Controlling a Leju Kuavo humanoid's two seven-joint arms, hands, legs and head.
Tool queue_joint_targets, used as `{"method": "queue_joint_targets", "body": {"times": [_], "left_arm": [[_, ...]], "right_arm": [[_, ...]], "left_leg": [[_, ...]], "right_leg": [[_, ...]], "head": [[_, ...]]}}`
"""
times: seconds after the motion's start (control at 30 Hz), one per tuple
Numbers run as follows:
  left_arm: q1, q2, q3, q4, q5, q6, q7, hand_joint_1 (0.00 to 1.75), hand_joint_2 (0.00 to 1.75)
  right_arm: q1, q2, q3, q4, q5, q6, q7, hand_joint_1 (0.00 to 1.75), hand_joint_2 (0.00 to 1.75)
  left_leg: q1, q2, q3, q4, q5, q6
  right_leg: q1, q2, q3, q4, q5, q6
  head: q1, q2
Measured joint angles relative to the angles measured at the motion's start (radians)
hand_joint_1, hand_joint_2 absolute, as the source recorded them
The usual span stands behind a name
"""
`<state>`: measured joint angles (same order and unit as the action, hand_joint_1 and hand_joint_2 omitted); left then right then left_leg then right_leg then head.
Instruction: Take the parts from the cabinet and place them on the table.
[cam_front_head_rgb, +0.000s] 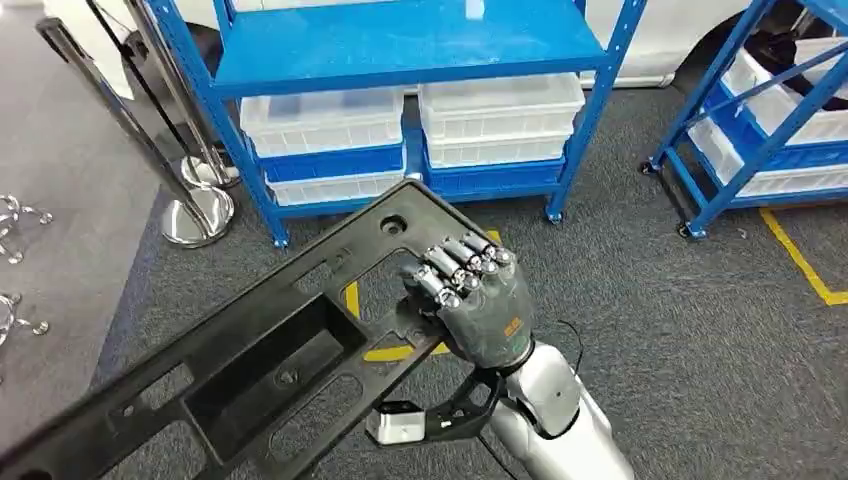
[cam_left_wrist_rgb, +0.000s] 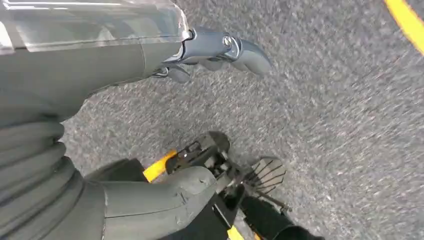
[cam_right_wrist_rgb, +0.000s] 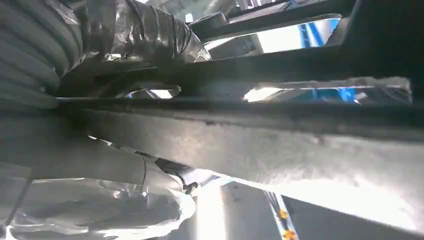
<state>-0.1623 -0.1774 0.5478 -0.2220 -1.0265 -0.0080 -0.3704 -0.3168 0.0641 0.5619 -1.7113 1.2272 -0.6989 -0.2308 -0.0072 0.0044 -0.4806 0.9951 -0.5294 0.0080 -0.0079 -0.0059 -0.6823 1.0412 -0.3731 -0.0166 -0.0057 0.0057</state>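
Note:
A long black plastic part (cam_front_head_rgb: 260, 350) with several cut-outs slants from the lower left up to the middle of the head view. My right hand (cam_front_head_rgb: 480, 300) grips its upper end, fingers curled over the edge. The right wrist view shows the same part (cam_right_wrist_rgb: 280, 135) close up, crossing the frame, with my right hand (cam_right_wrist_rgb: 100, 165) wrapped around it. My left hand (cam_left_wrist_rgb: 100, 75) hangs over the grey carpet, its fingers (cam_left_wrist_rgb: 220, 47) and thumb (cam_left_wrist_rgb: 165, 200) apart with nothing between them.
A blue shelving rack (cam_front_head_rgb: 400, 45) holding white bins (cam_front_head_rgb: 500, 105) stands straight ahead. A second blue rack (cam_front_head_rgb: 760, 130) is at the right. Chrome stanchion bases (cam_front_head_rgb: 197, 215) stand at the left. Yellow tape (cam_front_head_rgb: 800, 260) marks the carpet.

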Motion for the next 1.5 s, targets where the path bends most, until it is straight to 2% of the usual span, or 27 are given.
{"method": "queue_joint_targets", "body": {"times": [0.07, 0.13, 0.2, 0.23, 0.3, 0.37, 0.43, 0.53, 0.57, 0.63, 0.7, 0.73, 0.77, 0.8, 0.87, 0.9, 0.93, 1.07, 1.1, 1.13, 1.2, 1.27, 1.33, 1.37, 1.4, 1.43, 1.5], "left_arm": [[0.003, 0.001, 0.0, 0.0, 0.0, 0.0, 0.0, 0.0, 1.75], [0.002, 0.001, 0.0, 0.0, 0.0, -0.001, -0.001, 0.0, 1.75], [0.0, 0.001, -0.002, 0.0, 0.0, -0.001, -0.001, 0.0, 1.75], [0.0, 0.001, -0.003, 0.0, 0.0, -0.001, -0.001, 0.0, 1.75], [0.0, 0.001, -0.005, 0.0, 0.0, -0.001, 0.002, 0.0, 1.75], [0.001, 0.0, -0.006, 0.0, 0.0, -0.001, 0.002, 0.0, 1.75], [0.0, 0.0, -0.006, 0.0, 0.0, -0.001, 0.002, 0.0, 1.75], [0.0, 0.0, -0.006, 0.0, 0.0, -0.001, 0.003, 0.0, 1.75], [0.002, 0.001, -0.006, 0.0, 0.0, -0.001, 0.003, 0.0, 1.75], [0.003, 0.0, -0.006, 0.0, 0.001, -0.001, 0.002, 0.0, 1.75], [0.003, 0.0, -0.006, 0.0, 0.001, -0.002, 0.002, 0.0, 1.75], [0.003, 0.0, -0.006, 0.0, 0.001, -0.002, 0.002, 0.0, 1.75], [0.004, 0.0, -0.006, 0.0, 0.001, -0.002, 0.002, 0.0, 1.75], [0.004, 0.0, -0.006, 0.0, 0.001, -0.002, 0.002, 0.0, 1.75], [0.003, 0.0, -0.006, 0.0, 0.002, -0.002, 0.002, 0.0, 1.75], [0.002, 0.0, -0.006, 0.0, 0.002, -0.002, 0.002, 0.0, 1.75], [-0.001, 0.001, -0.006, 0.0, 0.002, -0.002, 0.002, 0.0, 1.75], [-0.001, 0.0, -0.006, 0.0, 0.002, -0.002, 0.0, 0.0, 1.75], [-0.001, -0.005, -0.007, 0.0, 0.002, -0.002, 0.0, 0.0, 1.75], [-0.004, -0.006, -0.007, 0.0, 0.002, -0.002, -0.001, 0.0, 1.75], [-0.006, -0.01, -0.008, 0.0, 0.002, -0.002, -0.001, 0.0, 1.75], [-0.003, -0.011, -0.008, 0.0, 0.002, -0.002, -0.001, 0.0, 1.75], [-0.003, -0.011, -0.009, 0.0, 0.001, 0.0, -0.014, 0.0, 1.75], [-0.002, -0.011, -0.011, 0.0, -0.001, 0.004, -0.025, 0.0, 1.75], [-0.003, -0.011, -0.017, 0.0, -0.005, 0.011, -0.031, 0.0, 1.75], [-0.002, -0.011, -0.02, 0.0, -0.006, 0.015, -0.033, 0.0, 1.75], [-0.001, -0.011, -0.024, 0.0, -0.006, 0.019, -0.034, 0.0, 1.75]], "right_arm": [[0.001, 0.0, 0.0, 0.0, 0.001, 0.0, -0.001, 1.75, 1.75], [0.0, 0.0, 0.0, 0.0, 0.001, 0.0, -0.001, 1.75, 1.75], [0.002, -0.001, 0.0, 0.0, 0.001, 0.0, -0.001, 1.75, 1.75], [0.002, -0.001, 0.0, 0.001, 0.0, 0.0, -0.001, 1.75, 1.75], [0.002, -0.003, 0.0, 0.004, -0.003, 0.0, 0.001, 1.75, 1.75], [0.001, -0.003, 0.0, 0.005, -0.005, 0.0, 0.003, 1.75, 1.75], [-0.005, -0.003, 0.001, 0.005, -0.005, 0.0, 0.004, 1.75, 1.75], [-0.006, -0.003, 0.001, 0.005, -0.005, 0.0, 0.005, 1.75, 1.75], [-0.006, -0.003, 0.001, 0.006, -0.006, 0.0, 0.006, 1.75, 1.75], [-0.008, -0.003, 0.002, 0.006, -0.006, 0.0, 0.006, 1.75, 1.75], [-0.008, -0.003, 0.003, 0.008, -0.006, 0.0, 0.008, 1.75, 1.75], [-0.008, -0.003, 0.003, 0.008, -0.006, 0.0, 0.008, 1.75, 1.75], [-0.007, -0.003, 0.004, 0.009, -0.006, 0.0, 0.008, 1.75, 1.75], [-0.007, -0.003, 0.004, 0.01, -0.006, 0.0, 0.008, 1.75, 1.75], [-0.007, -0.003, 0.004, 0.01, -0.005, 0.0, 0.008, 1.75, 1.75], [-0.007, -0.003, 0.005, 0.01, -0.005, 0.0, 0.008, 1.75, 1.75], [-0.007, -0.003, 0.005, 0.01, -0.005, 0.0, 0.008, 1.75, 1.75], [-0.008, -0.003, 0.006, 0.01, -0.001, 0.0, 0.012, 1.75, 1.75], [-0.008, -0.004, 0.006, 0.01, 0.0, 0.0, 0.013, 1.75, 1.75], [-0.009, -0.004, 0.006, 0.01, 0.0, 0.0, 0.014, 1.75, 1.75], [-0.008, -0.005, 0.006, 0.011, 0.001, 0.0, 0.014, 1.75, 1.75], [-0.008, -0.006, 0.007, 0.014, 0.0, 0.0, 0.014, 1.75, 1.75], [-0.008, -0.008, 0.007, 0.016, 0.001, 0.0, 0.016, 1.75, 1.75], [-0.009, -0.009, 0.007, 0.016, 0.001, 0.0, 0.02, 1.75, 1.75], [-0.01, -0.01, 0.008, 0.016, 0.001, 0.0, 0.024, 1.75, 1.75], [-0.014, -0.01, 0.008, 0.016, 0.002, 0.0, 0.027, 1.75, 1.75], [-0.015, -0.011, 0.01, 0.014, 0.004, 0.0, 0.033, 1.75, 1.75]], "left_leg": [[0.009, 0.001, -0.008, -0.018, 0.031, 0.017], [0.009, 0.007, -0.026, -0.023, 0.056, 0.028], [0.008, 0.008, -0.057, -0.018, 0.077, 0.033], [0.007, 0.008, -0.073, -0.015, 0.086, 0.032], [0.007, 0.008, -0.108, -0.005, 0.104, 0.028], [0.009, 0.008, -0.141, 0.011, 0.118, 0.022], [0.005, 0.007, -0.165, 0.033, 0.125, 0.011], [0.009, 0.007, -0.167, 0.033, 0.144, -0.007], [0.01, 0.006, -0.172, 0.034, 0.147, -0.014], [0.014, 0.003, -0.199, 0.095, 0.059, -0.023], [0.018, 0.003, -0.236, 0.232, -0.042, -0.028], [0.018, 0.003, -0.25, 0.296, -0.067, -0.029], [0.017, 0.003, -0.248, 0.328, -0.062, -0.028], [0.017, 0.003, -0.225, 0.317, -0.034, -0.025], [0.015, 0.003, -0.127, 0.19, 0.03, -0.015], [0.01, 0.002, -0.059, 0.098, 0.037, -0.006], [0.003, 0.001, -0.014, 0.021, 0.006, 0.002], [-0.005, 0.002, -0.017, -0.01, 0.03, 0.02], [0.006, 0.011, -0.013, -0.024, 0.049, 0.026], [0.005, 0.009, -0.023, -0.031, 0.062, 0.038], [0.004, 0.01, -0.047, -0.029, 0.079, 0.041], [0.003, 0.011, -0.071, -0.023, 0.093, 0.039], [0.005, 0.011, -0.099, -0.008, 0.103, 0.034], [0.007, 0.01, -0.112, 0.002, 0.105, 0.031], [0.008, 0.01, -0.122, 0.014, 0.106, 0.028], [0.005, 0.009, -0.135, 0.024, 0.105, 0.022], [0.004, 0.008, -0.14, 0.036, 0.111, 0.011]], "right_leg": [[0.002, 0.002, -0.005, -0.01, 0.015, 0.012], [0.0, 0.004, -0.026, 0.043, -0.074, 0.017], [-0.001, 0.004, -0.064, 0.192, -0.189, 0.023], [-0.002, 0.004, -0.071, 0.248, -0.204, 0.026], [-0.005, 0.004, -0.044, 0.266, -0.152, 0.028], [-0.008, 0.003, 0.056, 0.15, -0.099, 0.027], [-0.001, 0.005, 0.153, 0.004, -0.16, 0.02], [0.005, 0.008, 0.14, 0.007, -0.149, -0.001], [0.001, 0.005, 0.131, -0.001, -0.137, -0.015], [-0.001, 0.003, 0.115, -0.002, -0.118, -0.029], [0.003, 0.003, 0.091, -0.002, -0.099, -0.033], [0.005, 0.002, 0.079, -0.001, -0.09, -0.034], [0.006, 0.002, 0.065, 0.0, -0.08, -0.033], [0.007, 0.002, 0.052, 0.002, -0.071, -0.033], [0.008, 0.004, 0.03, 0.006, -0.055, -0.031], [0.008, 0.005, 0.024, 0.007, -0.049, -0.029], [0.01, 0.004, 0.02, 0.007, -0.043, -0.023], [0.003, 0.002, 0.022, -0.009, -0.01, 0.004], [0.002, 0.004, 0.014, 0.003, -0.023, 0.006], [0.003, 0.006, -0.001, 0.031, -0.072, 0.011], [0.0, 0.006, -0.042, 0.163, -0.179, 0.019], [-0.003, 0.006, -0.065, 0.274, -0.214, 0.027], [-0.009, 0.005, -0.013, 0.231, -0.159, 0.032], [-0.012, 0.005, 0.047, 0.149, -0.128, 0.033], [-0.015, 0.003, 0.107, 0.066, -0.117, 0.034], [-0.011, 0.004, 0.141, 0.011, -0.149, 0.032], [-0.005, 0.007, 0.132, 0.004, -0.145, 0.018]], "head": [[0.0, 0.0], [0.001, 0.0], [0.001, 0.0], [0.0, 0.0], [0.001, 0.0], [0.0, 0.0], [0.0, 0.0], [0.0, 0.0], [0.0, 0.0], [-0.001, 0.0], [0.0, 0.0], [0.0, 0.0], [0.0, 0.0], [0.0, 0.0], [-0.001, 0.0], [0.0, 0.0], [0.0, 0.0], [0.0, 0.0], [0.0, 0.0], [0.0, 0.0], [0.0, 0.0], [0.0, 0.0], [0.0, 0.0], [0.0, 0.0], [0.0, 0.0], [0.0, 0.0], [0.0, 0.0]]}}
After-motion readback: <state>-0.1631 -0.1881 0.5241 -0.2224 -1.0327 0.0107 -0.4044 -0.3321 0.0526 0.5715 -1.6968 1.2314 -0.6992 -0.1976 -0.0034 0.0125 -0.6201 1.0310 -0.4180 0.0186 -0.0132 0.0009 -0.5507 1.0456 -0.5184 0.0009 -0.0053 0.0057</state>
